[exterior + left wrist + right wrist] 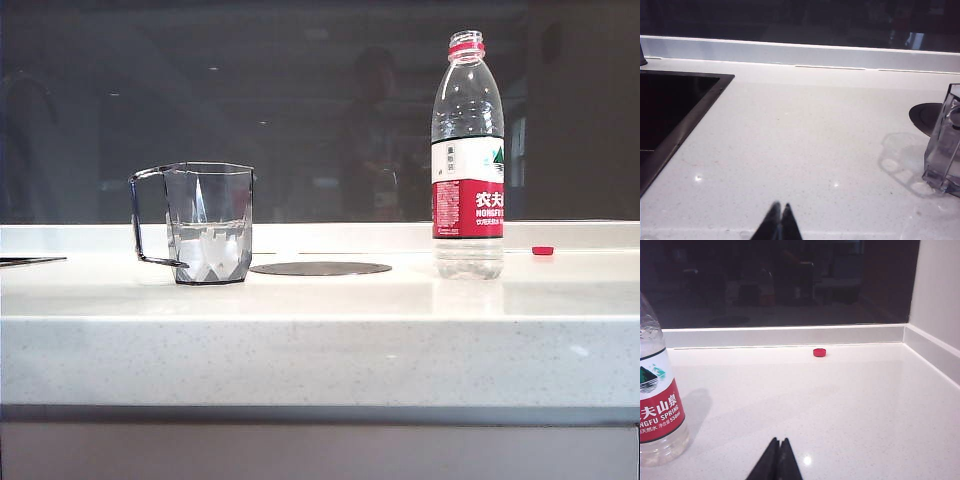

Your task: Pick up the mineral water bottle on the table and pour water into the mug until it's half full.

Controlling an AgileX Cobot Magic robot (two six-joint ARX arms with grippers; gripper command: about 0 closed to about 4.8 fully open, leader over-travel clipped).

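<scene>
Half-filled mug (208, 224), uncapped mineral water bottle (467, 160) still more than half full

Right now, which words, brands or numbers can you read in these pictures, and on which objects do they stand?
"NONGFU SPRING": red band of the mineral water bottle label.
"农夫山泉": large white characters on the same label.
"550ml" and the smaller print: too small to read surely.
The mug, red cap and both shut grippers, left and right: no text.
</scene>
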